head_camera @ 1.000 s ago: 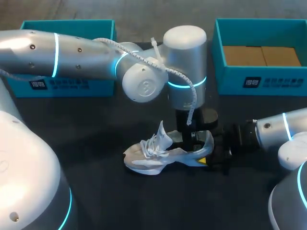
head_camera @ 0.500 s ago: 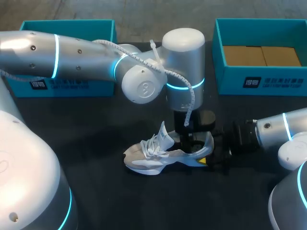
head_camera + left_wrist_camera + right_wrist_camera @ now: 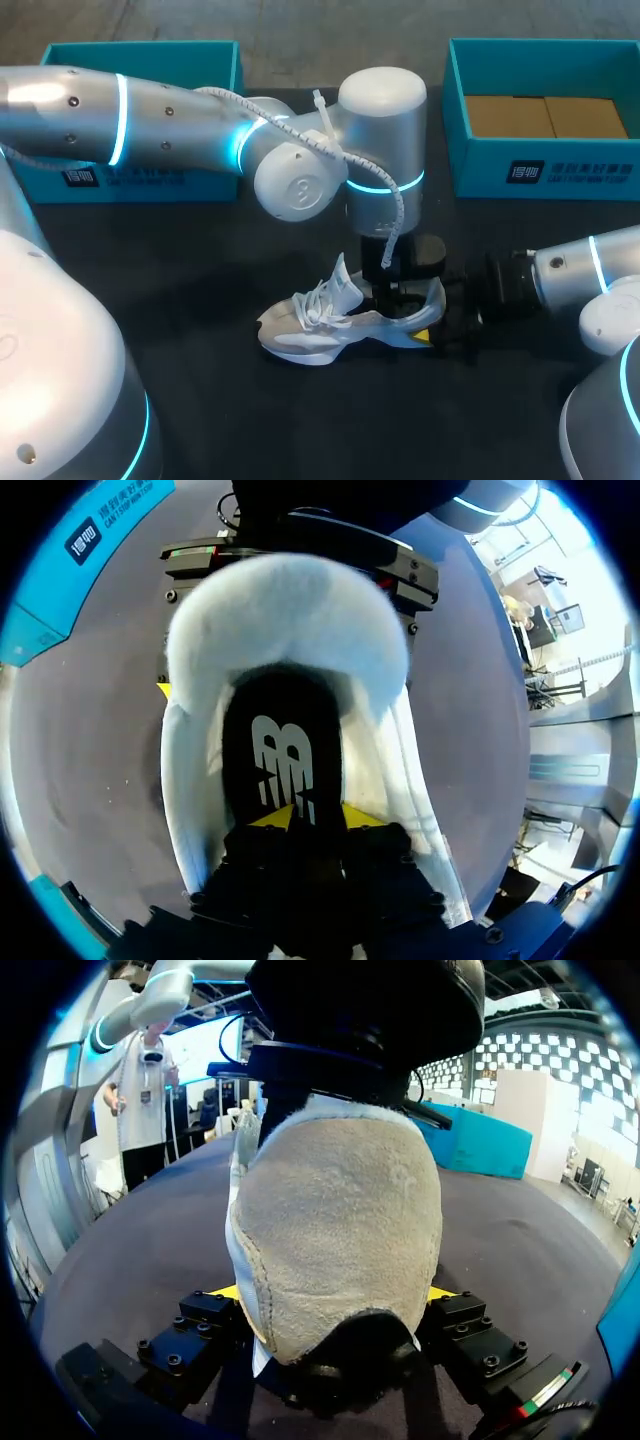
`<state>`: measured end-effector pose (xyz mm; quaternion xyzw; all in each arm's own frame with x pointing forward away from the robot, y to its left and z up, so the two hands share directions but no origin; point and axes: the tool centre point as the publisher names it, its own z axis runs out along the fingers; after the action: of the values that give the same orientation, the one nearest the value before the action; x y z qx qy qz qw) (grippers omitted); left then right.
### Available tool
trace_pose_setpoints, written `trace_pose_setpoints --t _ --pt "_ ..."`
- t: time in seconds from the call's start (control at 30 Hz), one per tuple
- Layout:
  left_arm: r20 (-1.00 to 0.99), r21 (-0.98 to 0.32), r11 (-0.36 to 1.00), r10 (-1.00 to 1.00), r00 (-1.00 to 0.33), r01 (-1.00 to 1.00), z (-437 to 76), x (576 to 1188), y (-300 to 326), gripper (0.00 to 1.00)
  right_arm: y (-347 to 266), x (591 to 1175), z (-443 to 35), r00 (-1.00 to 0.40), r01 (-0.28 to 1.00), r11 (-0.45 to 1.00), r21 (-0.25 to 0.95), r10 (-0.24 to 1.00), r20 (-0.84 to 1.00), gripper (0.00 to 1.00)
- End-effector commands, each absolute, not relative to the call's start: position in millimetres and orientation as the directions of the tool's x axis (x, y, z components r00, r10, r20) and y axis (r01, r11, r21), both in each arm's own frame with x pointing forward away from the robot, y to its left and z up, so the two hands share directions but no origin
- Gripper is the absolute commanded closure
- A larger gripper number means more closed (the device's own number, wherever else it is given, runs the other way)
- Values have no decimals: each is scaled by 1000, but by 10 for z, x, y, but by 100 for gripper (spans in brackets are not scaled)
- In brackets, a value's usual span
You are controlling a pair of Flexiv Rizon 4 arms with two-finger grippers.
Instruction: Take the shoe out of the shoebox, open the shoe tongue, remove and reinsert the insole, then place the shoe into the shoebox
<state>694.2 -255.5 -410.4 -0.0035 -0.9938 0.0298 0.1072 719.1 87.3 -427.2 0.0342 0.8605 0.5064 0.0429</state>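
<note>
Obs: shoe [image 3: 320, 325] at middle of worktop [image 3: 220, 420], heel clamped by right end effector [image 3: 335, 1295]; left end effector [image 3: 297, 817] down on insole [image 3: 285, 750], part open, whether closing or gripping cannot be told. Suggest peeling the insole up slowly while the heel is held steady.

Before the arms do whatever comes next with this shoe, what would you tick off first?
1. Shoe out of the shoebox: ok.
2. Right fingers clamp the heel from both sides: ok.
3. Tongue pulled up and open: ok.
4. Left fingers down inside the shoe, at the insole: ok.
5. Left fingers actually pinching the insole: cannot tell.
</note>
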Motion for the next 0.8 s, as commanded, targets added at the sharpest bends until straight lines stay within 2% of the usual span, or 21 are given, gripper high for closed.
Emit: trace_pose_setpoints --t 0.03,0.43,0.8 --pt "215 -57 998 11 -977 -1 -4309 6959 -2536 100 893 7196 -4281 -994 16 487 874 105 -41 100" --pt "78 -82 997 -10 -997 -17 -4372 7004 -2439 100 893 7196 -4281 -994 16 487 874 105 -41 100" --pt "32 -107 994 -30 -999 -34 -4138 7051 -2276 100 893 7196 -4281 -994 16 487 874 105 -41 100"
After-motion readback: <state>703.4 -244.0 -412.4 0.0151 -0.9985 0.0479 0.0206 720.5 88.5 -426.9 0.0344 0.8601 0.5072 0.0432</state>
